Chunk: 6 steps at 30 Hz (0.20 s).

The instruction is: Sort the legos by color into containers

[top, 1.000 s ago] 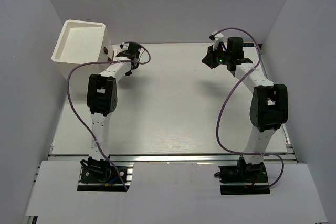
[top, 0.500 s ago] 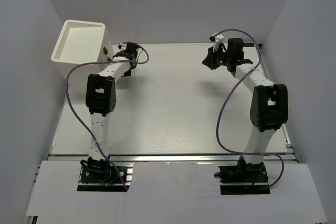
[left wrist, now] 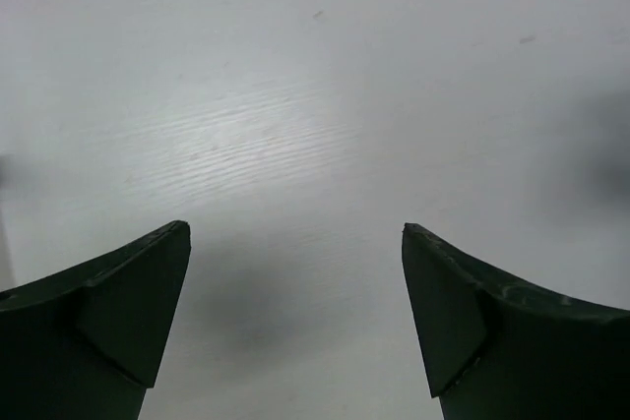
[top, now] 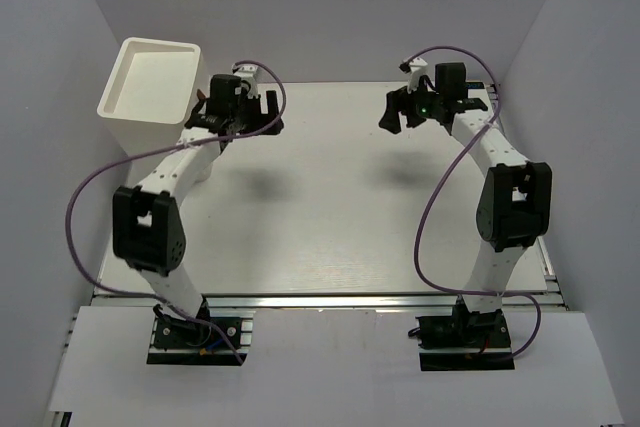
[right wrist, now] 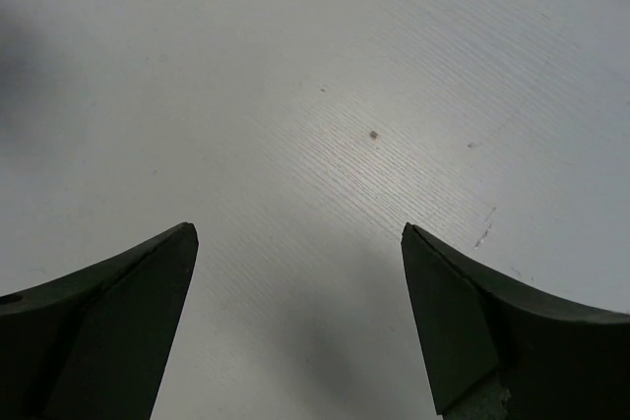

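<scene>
1. Left gripper is now hanging released with jaws wide, up from half-closed a second ago; its arm is swinging back from the white bin, which is sitting just left of it.
2. Right gripper is going from clenched to released, with only desk showing between the jaws.
3. No legos are showing in any view, and neither gripper is holding one; sorting is probably finishing.
</scene>
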Tool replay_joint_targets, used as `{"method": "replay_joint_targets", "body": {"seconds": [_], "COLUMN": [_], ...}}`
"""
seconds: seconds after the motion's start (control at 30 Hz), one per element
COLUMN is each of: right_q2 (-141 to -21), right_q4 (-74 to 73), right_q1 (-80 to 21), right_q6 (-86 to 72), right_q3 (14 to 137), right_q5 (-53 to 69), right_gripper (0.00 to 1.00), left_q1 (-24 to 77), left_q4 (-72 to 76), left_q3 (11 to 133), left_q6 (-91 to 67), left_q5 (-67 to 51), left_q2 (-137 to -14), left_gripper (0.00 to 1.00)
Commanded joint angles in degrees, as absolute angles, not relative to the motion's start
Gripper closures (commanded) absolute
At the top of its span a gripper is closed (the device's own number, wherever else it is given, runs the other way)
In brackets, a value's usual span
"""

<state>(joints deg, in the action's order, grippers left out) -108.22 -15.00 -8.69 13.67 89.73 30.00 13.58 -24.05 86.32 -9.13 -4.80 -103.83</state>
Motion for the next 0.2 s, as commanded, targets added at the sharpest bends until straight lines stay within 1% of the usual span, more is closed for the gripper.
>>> {"method": "replay_joint_targets", "body": {"seconds": [0.0,0.07,0.17], "right_q2": [-105.0,-103.9,-99.7], "right_q4": [-20.6,-22.9,-19.3], "right_q1": [-8.5,-8.4,-8.3], "right_q6": [10.6,11.0,10.3], "right_q3": [93.9,93.8,88.7], "right_q5": [24.6,25.0,25.8], "right_gripper": [0.11,0.11,0.10], "left_q1": [14.2,14.2,14.2], "left_q4": [-14.2,-9.0,-4.0], "left_q3": [78.4,73.7,66.3], "left_q6": [-13.0,-15.7,-17.5], "left_q5": [-20.1,-21.0,-20.5], "left_q2": [-93.4,-89.1,-81.4], "left_gripper": [0.02,0.02,0.02]}}
